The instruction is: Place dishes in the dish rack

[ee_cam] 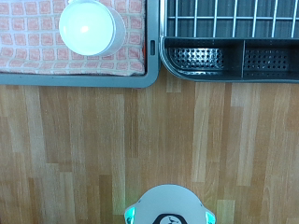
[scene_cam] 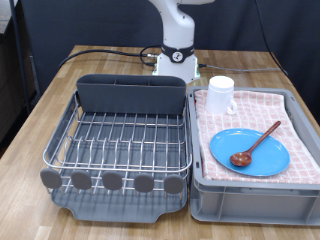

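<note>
I see a wooden table (scene_cam: 40, 110) with light-brown planks and visible grain running lengthwise; the wrist view shows the same planks (ee_cam: 84, 149) with straight seams. Behind the table is a dark backdrop (scene_cam: 90, 25), black or very dark blue, like a curtain. A black cable (scene_cam: 105, 53) trails across the tabletop at the exterior view's top. Lighting is even and soft, no hard shadows.

A light-blue plate (scene_cam: 250, 153) and brown wooden spoon (scene_cam: 256, 145) are set on pink checked cloth (scene_cam: 295, 118) in a grey bin (scene_cam: 255, 199). The mug (scene_cam: 220, 94) is white; the silver wire rack (scene_cam: 125, 138) is carried on a dark grey tray (scene_cam: 120, 200).
</note>
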